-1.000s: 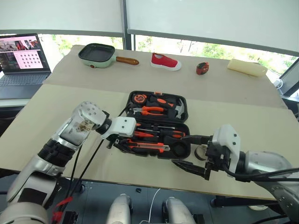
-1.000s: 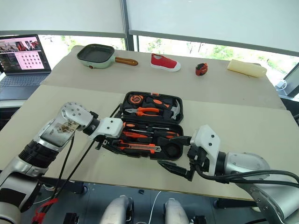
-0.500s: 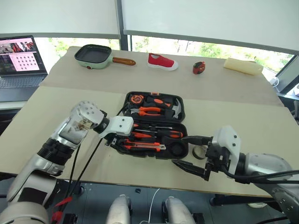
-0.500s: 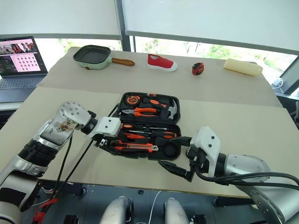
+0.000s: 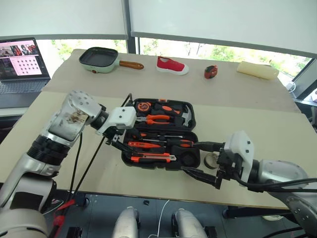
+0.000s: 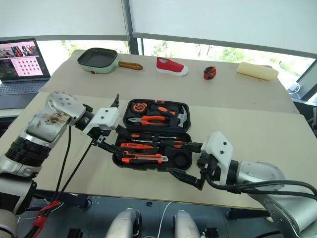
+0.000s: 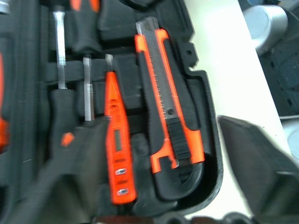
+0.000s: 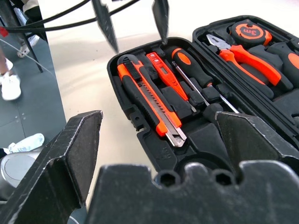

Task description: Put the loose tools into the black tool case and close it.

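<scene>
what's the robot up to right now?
It is packing the black tool case, which lies open on the table. The utility knife, tester screwdriver and two screwdrivers sit in their slots. The left gripper hovers open and empty over the case's left end. The right gripper waits open at its right end, beside the tape roll, which lies outside on the table.
</scene>
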`<state>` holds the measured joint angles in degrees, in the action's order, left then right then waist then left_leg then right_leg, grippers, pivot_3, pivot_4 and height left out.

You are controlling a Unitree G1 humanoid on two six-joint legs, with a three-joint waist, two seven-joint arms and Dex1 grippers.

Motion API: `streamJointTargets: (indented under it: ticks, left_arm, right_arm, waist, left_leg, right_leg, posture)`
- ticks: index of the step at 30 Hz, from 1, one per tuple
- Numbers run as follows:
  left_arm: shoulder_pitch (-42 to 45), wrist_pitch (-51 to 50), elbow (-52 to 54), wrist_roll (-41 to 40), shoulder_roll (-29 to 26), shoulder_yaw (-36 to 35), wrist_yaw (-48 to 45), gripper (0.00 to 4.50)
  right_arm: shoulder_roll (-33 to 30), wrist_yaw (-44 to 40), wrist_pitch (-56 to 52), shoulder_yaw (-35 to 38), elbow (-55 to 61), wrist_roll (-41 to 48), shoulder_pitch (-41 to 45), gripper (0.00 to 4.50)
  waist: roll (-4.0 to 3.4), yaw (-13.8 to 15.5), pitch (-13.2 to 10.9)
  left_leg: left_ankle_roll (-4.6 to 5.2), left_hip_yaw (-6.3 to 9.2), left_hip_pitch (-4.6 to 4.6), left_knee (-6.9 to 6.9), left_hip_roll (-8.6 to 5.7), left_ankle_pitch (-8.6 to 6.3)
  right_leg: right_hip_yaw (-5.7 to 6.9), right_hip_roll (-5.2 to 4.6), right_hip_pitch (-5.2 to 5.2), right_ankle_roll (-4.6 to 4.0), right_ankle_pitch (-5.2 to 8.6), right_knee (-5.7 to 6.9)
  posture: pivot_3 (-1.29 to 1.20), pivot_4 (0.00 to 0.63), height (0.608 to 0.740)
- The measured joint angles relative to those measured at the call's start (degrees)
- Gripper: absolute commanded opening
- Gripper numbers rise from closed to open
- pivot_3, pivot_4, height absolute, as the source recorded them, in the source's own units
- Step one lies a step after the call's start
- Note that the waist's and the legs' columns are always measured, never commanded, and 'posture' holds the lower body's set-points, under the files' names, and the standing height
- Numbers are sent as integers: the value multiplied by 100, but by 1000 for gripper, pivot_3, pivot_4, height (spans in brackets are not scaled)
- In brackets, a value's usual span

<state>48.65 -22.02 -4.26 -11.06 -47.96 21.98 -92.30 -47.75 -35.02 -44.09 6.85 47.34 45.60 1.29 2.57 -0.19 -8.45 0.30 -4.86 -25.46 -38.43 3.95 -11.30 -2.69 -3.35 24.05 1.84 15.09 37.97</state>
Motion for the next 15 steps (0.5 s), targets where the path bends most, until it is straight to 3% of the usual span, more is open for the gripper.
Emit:
streamJointTargets:
  ticks: [5, 15]
  left_arm:
    - [-136, 212, 1, 25, -12, 0, 0, 45]
    - [-403, 447, 81, 511, 74, 302, 28, 45]
  right_arm:
    - [0, -46, 0, -15, -28, 3, 27, 4500]
    - [0, -81, 0, -61, -29, 5, 85, 4500]
  waist:
    - [0, 8, 0]
    - [0, 28, 0]
  left_leg:
    - [0, -1, 0, -1, 0, 0]
    - [0, -1, -2, -4, 0, 0]
  right_leg:
    - [0, -1, -1, 0, 0, -1]
    - [0, -1, 0, 0, 0, 0]
  posture:
    - [0, 150, 740]
    - [0, 150, 740]
